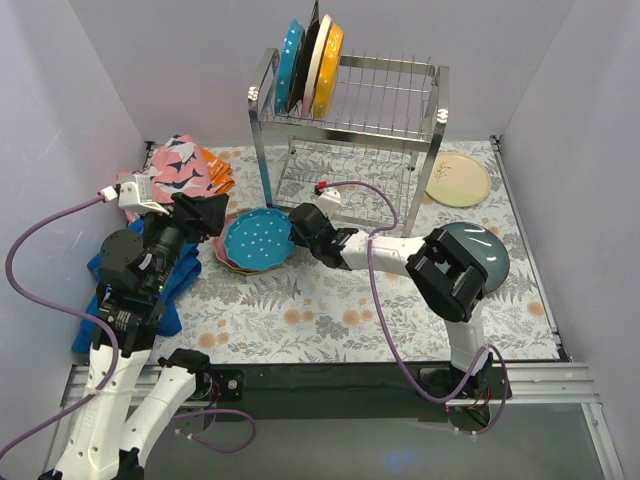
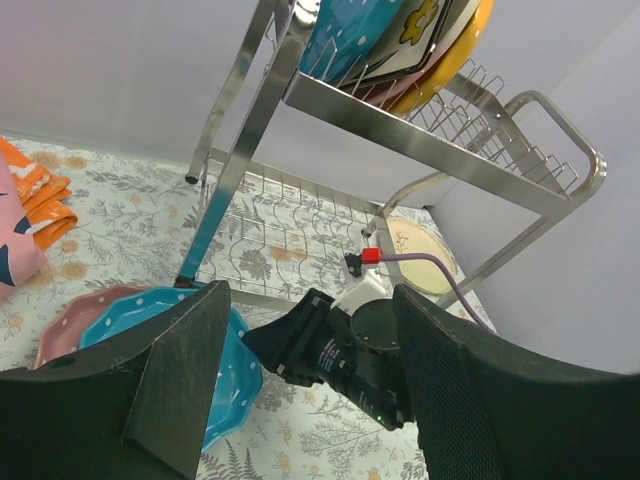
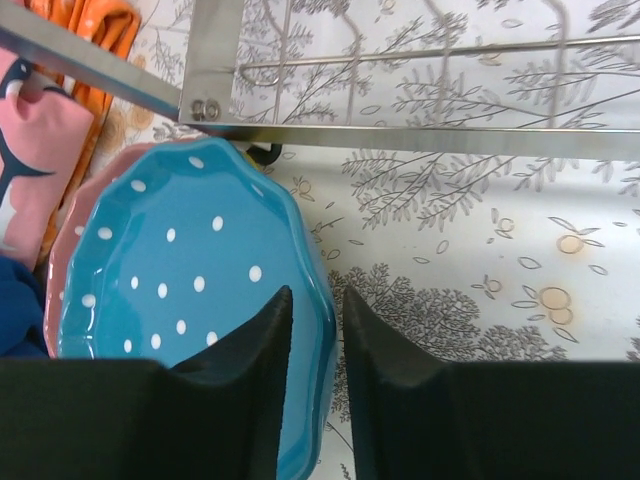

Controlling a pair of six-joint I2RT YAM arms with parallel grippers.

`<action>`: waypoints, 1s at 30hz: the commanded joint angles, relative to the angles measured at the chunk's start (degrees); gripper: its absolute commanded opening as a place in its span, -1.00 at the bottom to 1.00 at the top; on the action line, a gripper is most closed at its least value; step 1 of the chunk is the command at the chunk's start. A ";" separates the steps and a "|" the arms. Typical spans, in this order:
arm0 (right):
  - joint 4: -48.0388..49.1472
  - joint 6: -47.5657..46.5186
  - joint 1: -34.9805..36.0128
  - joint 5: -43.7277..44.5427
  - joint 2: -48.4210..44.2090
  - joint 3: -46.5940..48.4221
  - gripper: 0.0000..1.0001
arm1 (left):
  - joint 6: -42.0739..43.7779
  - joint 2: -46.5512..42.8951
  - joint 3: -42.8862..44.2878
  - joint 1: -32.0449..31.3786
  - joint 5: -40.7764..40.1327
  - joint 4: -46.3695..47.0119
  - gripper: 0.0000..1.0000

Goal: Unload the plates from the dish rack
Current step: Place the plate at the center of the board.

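Note:
The chrome dish rack (image 1: 350, 110) stands at the back and holds four upright plates at its left end: teal (image 1: 290, 60), dark with cream (image 1: 312, 50), pale pink, orange (image 1: 331, 55). They also show in the left wrist view (image 2: 400, 40). A teal dotted plate (image 1: 255, 240) lies on a pink plate (image 1: 222, 255) left of the rack. My right gripper (image 3: 317, 300) straddles the teal plate's (image 3: 190, 270) right rim, its jaws slightly apart, a sliver of gap showing beside the rim. My left gripper (image 2: 310, 400) is partly open and empty, above the stack's left side.
A cream plate (image 1: 458, 180) and a dark blue-grey plate (image 1: 490, 255) lie on the floral mat at the right. Pink and orange cloths (image 1: 185, 165) lie at the back left, a blue cloth (image 1: 175, 290) under my left arm. White walls enclose three sides.

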 commanded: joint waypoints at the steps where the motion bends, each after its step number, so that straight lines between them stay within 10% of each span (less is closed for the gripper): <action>1: 2.83 -0.15 0.60 -3.27 2.67 3.24 -0.44 | 0.79 0.00 -0.92 0.16 -1.01 0.97 0.29; 20: 11.89 -3.83 0.96 -4.94 8.74 7.11 -0.75 | -0.01 -0.09 -1.45 0.16 -0.57 1.23 0.29; 30: 6.73 -13.76 0.87 -8.72 -7.24 -1.06 0.18 | -0.44 6.84 2.06 0.16 3.29 0.97 0.29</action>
